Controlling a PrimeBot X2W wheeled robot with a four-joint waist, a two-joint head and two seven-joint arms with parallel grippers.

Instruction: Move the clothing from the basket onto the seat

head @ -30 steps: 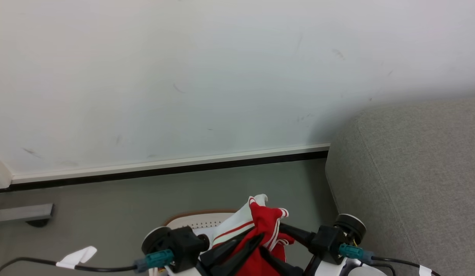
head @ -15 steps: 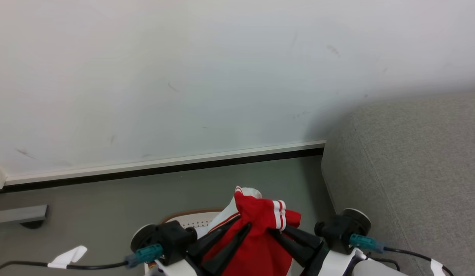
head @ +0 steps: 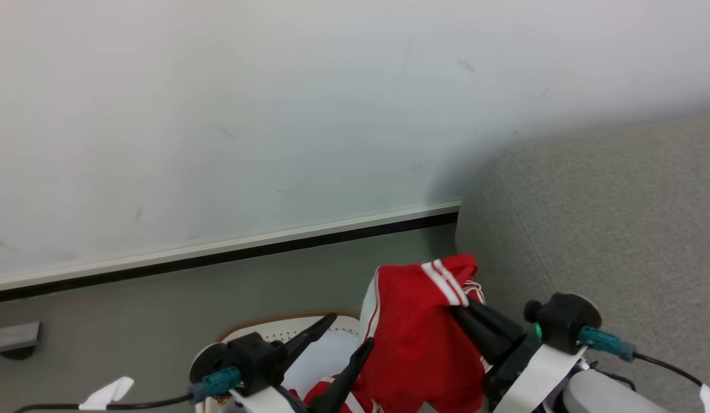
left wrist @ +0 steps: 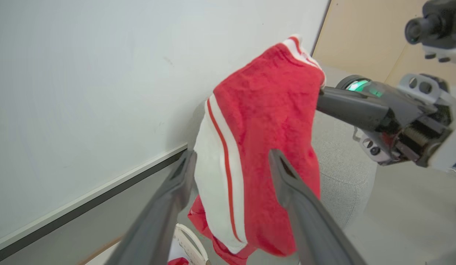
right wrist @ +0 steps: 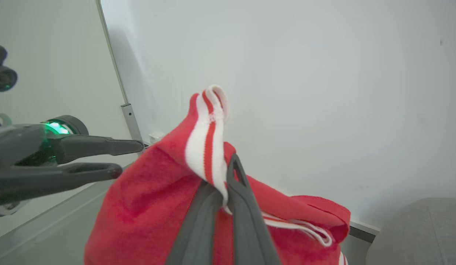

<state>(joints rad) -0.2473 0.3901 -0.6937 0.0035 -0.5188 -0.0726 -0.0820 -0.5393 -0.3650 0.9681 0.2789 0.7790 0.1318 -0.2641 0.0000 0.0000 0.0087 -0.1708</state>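
Clothing (head: 418, 344), red with white stripe trim, hangs in the air from the right hand (head: 459, 312), whose fingers are pinched tight on a fold of striped hem. The garment sits above the basket (head: 263, 321) and just beside the rounded end of the grey seat (head: 607, 218); contact with the seat cannot be judged. More red fabric lies inside the basket. The left hand (head: 336, 351) stands wide, both fingers pointing towards the hanging cloth, gripping nothing. The basket rests on the grey floor (head: 131, 298) near the white wall (head: 217, 115).
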